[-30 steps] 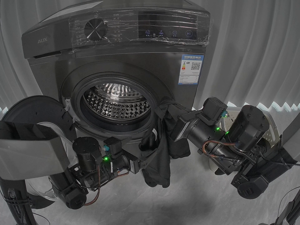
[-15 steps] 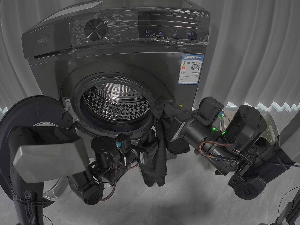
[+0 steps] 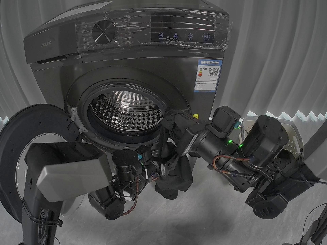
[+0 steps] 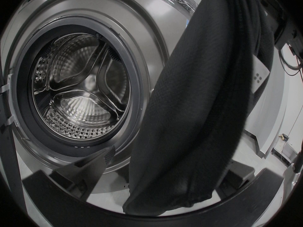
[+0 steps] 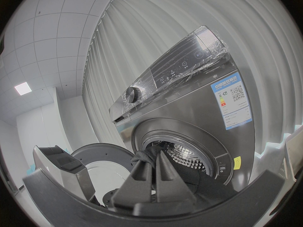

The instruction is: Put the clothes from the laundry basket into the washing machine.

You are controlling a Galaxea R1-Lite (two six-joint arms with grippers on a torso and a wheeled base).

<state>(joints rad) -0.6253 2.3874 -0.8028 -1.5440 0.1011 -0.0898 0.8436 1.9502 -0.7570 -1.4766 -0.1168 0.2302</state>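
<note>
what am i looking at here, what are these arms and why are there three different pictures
This is a two-armed robot loading a washing machine. The wide picture comes from a camera on its head. The other two come from cameras on its wrists, each looking out along that arm's gripper. The machine's round door hangs open on the robot's left, showing the steel drum. The right gripper is shut on a black garment and holds it at the right edge of the opening. The left gripper sits lower with its fingers apart, and the hanging cloth is between them. The pale laundry basket stands on the floor behind the right arm.
</note>
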